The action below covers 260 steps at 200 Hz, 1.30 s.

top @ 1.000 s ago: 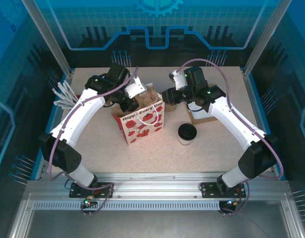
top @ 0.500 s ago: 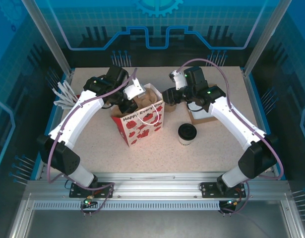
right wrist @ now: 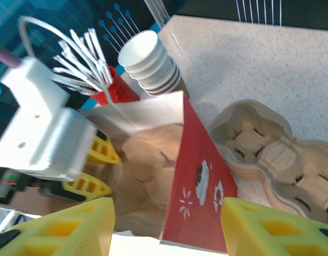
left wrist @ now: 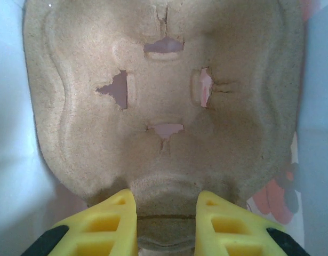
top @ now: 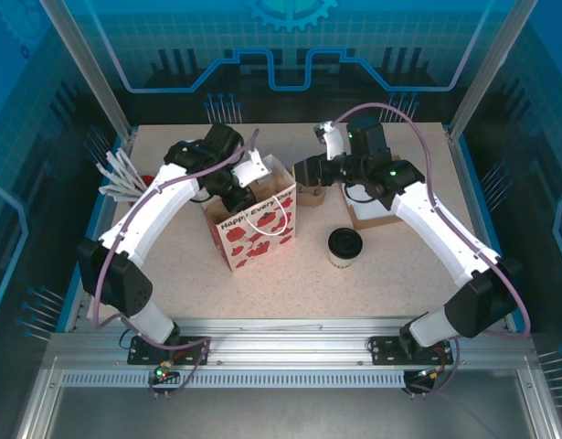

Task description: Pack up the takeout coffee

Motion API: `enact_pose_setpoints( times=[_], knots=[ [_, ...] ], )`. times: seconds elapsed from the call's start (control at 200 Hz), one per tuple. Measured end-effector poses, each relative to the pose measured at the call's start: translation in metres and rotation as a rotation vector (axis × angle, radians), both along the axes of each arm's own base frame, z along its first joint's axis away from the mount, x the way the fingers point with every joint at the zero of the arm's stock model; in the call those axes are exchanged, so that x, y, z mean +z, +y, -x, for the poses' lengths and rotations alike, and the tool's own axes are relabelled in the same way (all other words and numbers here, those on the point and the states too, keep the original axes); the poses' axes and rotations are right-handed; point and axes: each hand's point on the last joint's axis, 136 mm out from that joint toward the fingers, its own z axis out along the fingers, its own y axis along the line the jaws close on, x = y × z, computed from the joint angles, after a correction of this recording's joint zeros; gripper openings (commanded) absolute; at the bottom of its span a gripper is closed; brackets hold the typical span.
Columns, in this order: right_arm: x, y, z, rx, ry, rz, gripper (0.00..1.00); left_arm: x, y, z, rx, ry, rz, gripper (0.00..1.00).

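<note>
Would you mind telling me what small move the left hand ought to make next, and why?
Probably settle the carrier tray flat in the paper bag and let go: the left hand pinches the tray's edge inside the bag, while the takeout coffee stands outside on the table.

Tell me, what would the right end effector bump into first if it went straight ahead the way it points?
The bag, most likely. Its red wall's edge stands right between the open fingers of the right end effector, so that gets hit first. Just how close it is I can't judge.
</note>
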Motion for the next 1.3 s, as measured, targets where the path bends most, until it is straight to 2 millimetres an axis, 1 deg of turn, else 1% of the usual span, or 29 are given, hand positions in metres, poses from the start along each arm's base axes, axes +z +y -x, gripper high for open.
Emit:
enact_pose_setpoints(
  times=[0.085,0.18,0.255,0.34,0.465,0.61,0.81,1.166,1.301],
  knots=[
    [0.01,-0.003,0.005,-0.001,-0.026,-0.015,0.58,-0.005,-0.001,-0.001,-0.001,0.01,-0.01,0.22],
    [0.012,-0.006,0.009,-0.004,-0.035,-0.023,0.58,-0.012,-0.003,-0.001,-0.006,0.025,-0.025,0.22],
    [0.009,-0.01,0.009,-0.011,-0.032,-0.021,0.58,-0.019,-0.006,-0.001,-0.007,0.042,-0.033,0.22],
    [0.0,-0.015,0.009,-0.022,-0.017,-0.013,0.58,-0.026,-0.008,0.001,0.001,0.057,-0.038,0.23],
    [-0.01,-0.022,0.01,-0.037,0.002,-0.004,0.58,-0.032,-0.01,0.002,0.002,0.066,-0.039,0.24],
    [-0.011,-0.028,0.014,-0.046,-0.001,-0.005,0.58,-0.04,-0.011,-0.001,0.015,0.076,-0.047,0.24],
    [-0.013,-0.033,0.016,-0.057,0.0,-0.008,0.59,-0.061,-0.011,0.001,0.022,0.104,-0.086,0.27],
    [-0.017,-0.034,0.017,-0.058,0.007,-0.005,0.59,-0.087,-0.023,0.002,0.029,0.134,-0.102,0.3],
    [-0.018,-0.036,0.019,-0.062,0.008,-0.004,0.59,-0.102,-0.028,0.005,0.021,0.155,-0.112,0.32]
  ],
)
